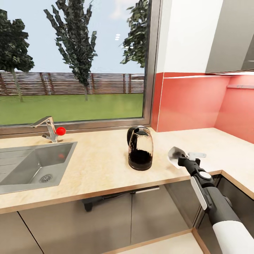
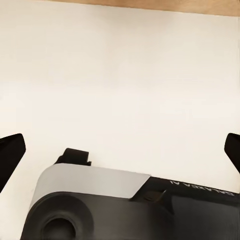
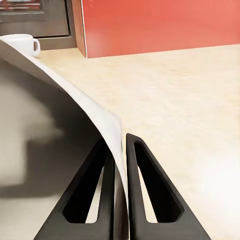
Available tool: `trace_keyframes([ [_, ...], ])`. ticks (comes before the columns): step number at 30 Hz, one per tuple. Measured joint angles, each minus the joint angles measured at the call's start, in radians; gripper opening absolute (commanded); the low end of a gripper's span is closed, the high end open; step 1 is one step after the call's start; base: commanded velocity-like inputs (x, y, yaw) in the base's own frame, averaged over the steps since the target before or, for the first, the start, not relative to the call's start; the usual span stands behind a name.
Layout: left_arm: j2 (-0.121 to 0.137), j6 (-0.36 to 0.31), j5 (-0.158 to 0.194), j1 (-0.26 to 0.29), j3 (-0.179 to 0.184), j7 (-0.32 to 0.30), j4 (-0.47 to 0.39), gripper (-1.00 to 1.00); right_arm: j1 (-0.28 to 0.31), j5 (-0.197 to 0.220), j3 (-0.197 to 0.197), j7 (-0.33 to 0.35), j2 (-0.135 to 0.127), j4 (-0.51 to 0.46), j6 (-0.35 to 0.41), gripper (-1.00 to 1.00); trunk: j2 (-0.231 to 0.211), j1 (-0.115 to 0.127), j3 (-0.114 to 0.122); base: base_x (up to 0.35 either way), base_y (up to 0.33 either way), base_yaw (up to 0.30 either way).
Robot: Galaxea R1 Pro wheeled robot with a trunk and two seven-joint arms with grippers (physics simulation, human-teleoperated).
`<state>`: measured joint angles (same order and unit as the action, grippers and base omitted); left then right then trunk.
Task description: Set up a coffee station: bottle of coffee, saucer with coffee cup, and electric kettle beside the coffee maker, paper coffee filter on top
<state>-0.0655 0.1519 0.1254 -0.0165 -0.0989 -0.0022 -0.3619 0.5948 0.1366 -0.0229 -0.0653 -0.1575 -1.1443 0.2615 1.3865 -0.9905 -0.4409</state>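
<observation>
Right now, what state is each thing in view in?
Electric kettle: upright on the countertop, lid shut, dark liquid inside.
Paper coffee filter: tilted on edge, clamped in the right gripper above the countertop.
Right gripper: shut on the paper coffee filter's rim.
Left gripper: open, nothing between its fingers.
Coffee cup: upright on the countertop.
Faucet: no water running.
Sink: dry.

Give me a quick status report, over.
Right gripper shut on paper coffee filter, over countertop. Left gripper open. Electric kettle on counter. Coffee cup beyond.
</observation>
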Motion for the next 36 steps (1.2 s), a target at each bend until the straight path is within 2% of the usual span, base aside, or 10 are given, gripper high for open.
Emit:
trace_keyframes([
  [4, 0.000, -0.001, -0.003, 0.000, -0.019, 0.000, 0.000, 1.00, 0.000, 0.000, 0.000, 0.000, 0.000, 0.000, 0.002, -1.00, 0.000, 0.000, 0.000, 0.000, 0.000, 0.000],
  [14, 0.000, -0.001, -0.004, 0.000, -0.025, -0.001, 0.000, 1.00, 0.000, 0.000, 0.000, 0.000, 0.000, 0.001, 0.002, -1.00, 0.000, 0.000, 0.000, 0.000, 0.000, 0.000],
  [36, -0.001, -0.001, -0.004, 0.000, -0.026, -0.001, 0.000, 1.00, 0.000, 0.000, 0.000, 0.000, 0.000, 0.001, -0.002, -1.00, -0.154, 0.084, 0.069, 0.000, 0.000, 0.000],
])
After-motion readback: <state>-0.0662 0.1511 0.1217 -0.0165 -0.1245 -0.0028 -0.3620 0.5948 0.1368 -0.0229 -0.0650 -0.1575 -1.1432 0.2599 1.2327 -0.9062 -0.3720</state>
